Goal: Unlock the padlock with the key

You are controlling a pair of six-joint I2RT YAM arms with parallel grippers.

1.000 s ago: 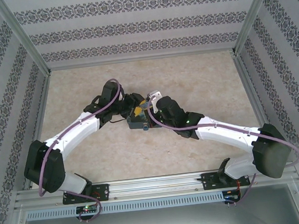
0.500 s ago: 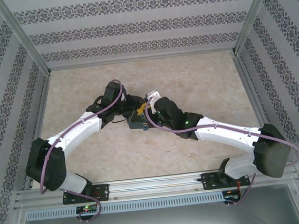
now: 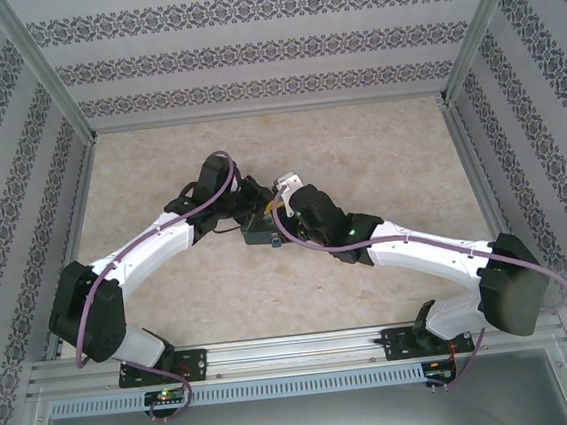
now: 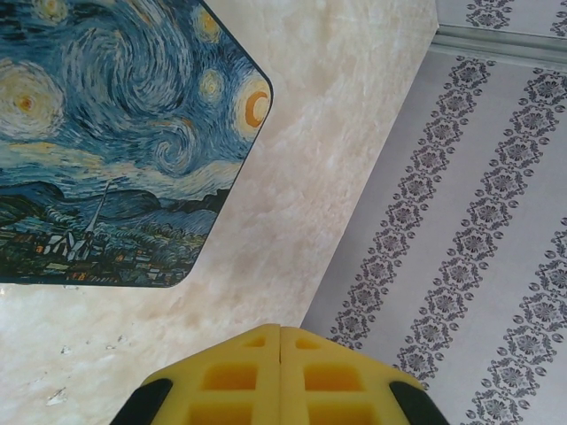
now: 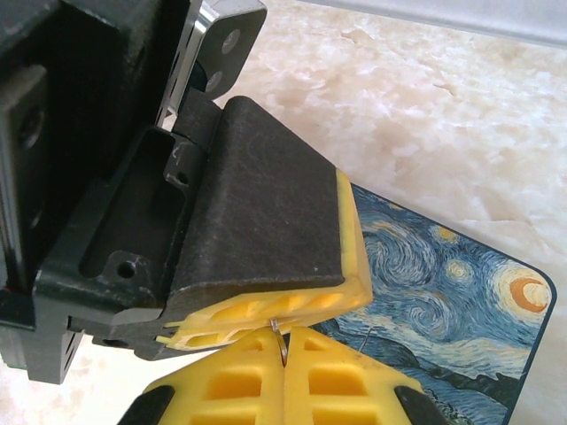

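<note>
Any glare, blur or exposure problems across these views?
Top external: soft, even light, box tiny in frame. Left wrist: box print sharp, no glare. Right wrist: left end effector looms dark, table beyond bright, wire ring pinched in right end effector crisp.

Near the middle of the surface (image 3: 377,143) lies the box (image 3: 262,230), the left arm reaching in from the near left and the right arm from the near right, left pincer (image 4: 280,341) and right pincer (image 5: 283,347) meeting tip to tip above it, a thin wire ring (image 5: 279,343) between the right one's tips.
</note>
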